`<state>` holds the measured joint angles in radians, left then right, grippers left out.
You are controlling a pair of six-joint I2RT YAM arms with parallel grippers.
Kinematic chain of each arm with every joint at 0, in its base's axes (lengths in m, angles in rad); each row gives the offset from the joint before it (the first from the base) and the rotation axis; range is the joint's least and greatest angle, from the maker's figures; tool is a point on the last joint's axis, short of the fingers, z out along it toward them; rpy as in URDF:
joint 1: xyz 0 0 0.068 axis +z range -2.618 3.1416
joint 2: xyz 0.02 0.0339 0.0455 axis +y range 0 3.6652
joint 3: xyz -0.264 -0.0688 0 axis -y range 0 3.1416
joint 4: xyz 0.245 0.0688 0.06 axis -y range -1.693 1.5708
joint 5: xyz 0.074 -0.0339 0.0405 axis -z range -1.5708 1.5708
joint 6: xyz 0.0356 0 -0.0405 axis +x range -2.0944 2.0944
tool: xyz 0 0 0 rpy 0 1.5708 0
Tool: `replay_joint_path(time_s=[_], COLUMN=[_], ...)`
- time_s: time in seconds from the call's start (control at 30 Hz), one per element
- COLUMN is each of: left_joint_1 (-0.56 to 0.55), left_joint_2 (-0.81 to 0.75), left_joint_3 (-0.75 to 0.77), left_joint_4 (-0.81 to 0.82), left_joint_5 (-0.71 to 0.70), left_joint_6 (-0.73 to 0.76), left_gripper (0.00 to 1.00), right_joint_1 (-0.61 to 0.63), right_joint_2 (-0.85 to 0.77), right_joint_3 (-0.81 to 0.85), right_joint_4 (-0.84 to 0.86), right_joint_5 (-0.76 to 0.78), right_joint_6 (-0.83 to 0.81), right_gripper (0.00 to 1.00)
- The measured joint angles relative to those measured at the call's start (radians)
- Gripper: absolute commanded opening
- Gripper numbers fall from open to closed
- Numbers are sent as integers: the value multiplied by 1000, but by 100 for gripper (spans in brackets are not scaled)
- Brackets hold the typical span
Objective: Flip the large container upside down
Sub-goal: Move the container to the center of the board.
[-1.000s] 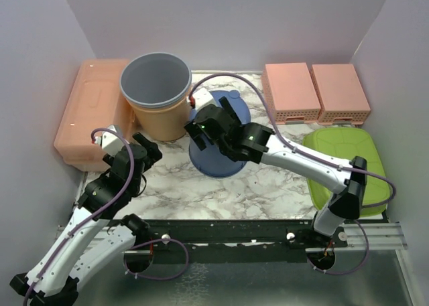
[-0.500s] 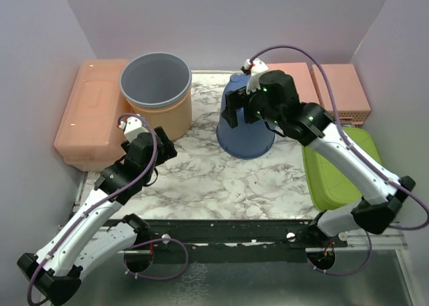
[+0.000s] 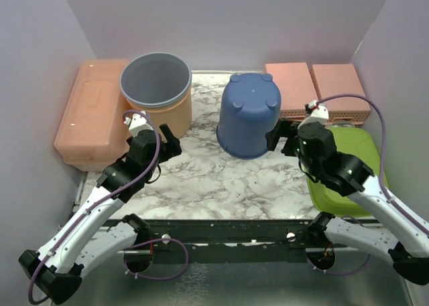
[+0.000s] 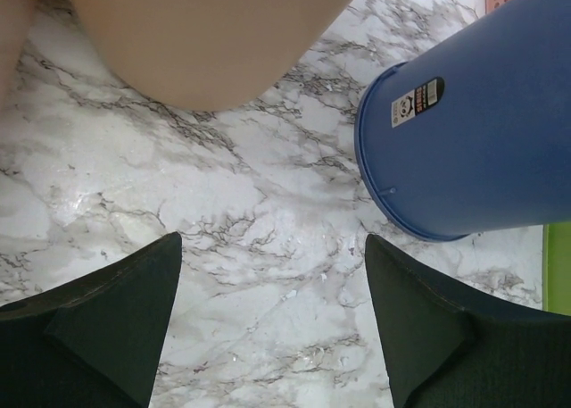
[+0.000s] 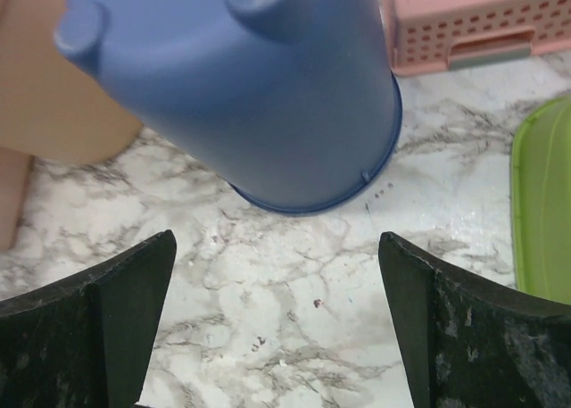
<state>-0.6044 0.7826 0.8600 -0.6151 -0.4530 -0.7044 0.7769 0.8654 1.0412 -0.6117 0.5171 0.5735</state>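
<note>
The large container, a blue bucket [image 3: 247, 115], stands upside down on the marble table [image 3: 214, 179], its footed bottom facing up. My right gripper [image 3: 281, 140] is open just right of its rim, apart from it. In the right wrist view the blue bucket [image 5: 241, 87] stands ahead of the right gripper [image 5: 277, 328], with only bare marble between the fingers. My left gripper [image 3: 169, 140] is open too, in front of a tan bucket [image 3: 157, 95]. From the left wrist, the blue bucket [image 4: 482, 131] lies ahead and right of the left gripper [image 4: 272, 323].
The tan bucket with a grey inner rim stands upright at the back left, beside an orange lidded box [image 3: 90, 112]. Two pink perforated baskets [image 3: 291, 92] sit at the back right. A green lid [image 3: 365, 148] lies at the right, under my right arm.
My right arm carried the blue bucket to the back middle, left it standing upside down, and drew back to the right. My left arm reached a little farther forward.
</note>
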Motion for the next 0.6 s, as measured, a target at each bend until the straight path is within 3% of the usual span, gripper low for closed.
replay_joint_path(time_s=[0.2,0.6], left_joint_1=[0,0], left_joint_2=[29,-7], left_joint_3=[17,31], left_joint_4=[41,61], left_joint_5=[51,130], left_joint_6=[32,85], left_gripper=[84,84], right_joint_1=[-8,-20], right_joint_2=[240,454], right_joint_3=[51,75], right_joint_4=[-67,107], right_joint_5=[23,-2], right_joint_6=[23,-297], right_gripper=[98,100])
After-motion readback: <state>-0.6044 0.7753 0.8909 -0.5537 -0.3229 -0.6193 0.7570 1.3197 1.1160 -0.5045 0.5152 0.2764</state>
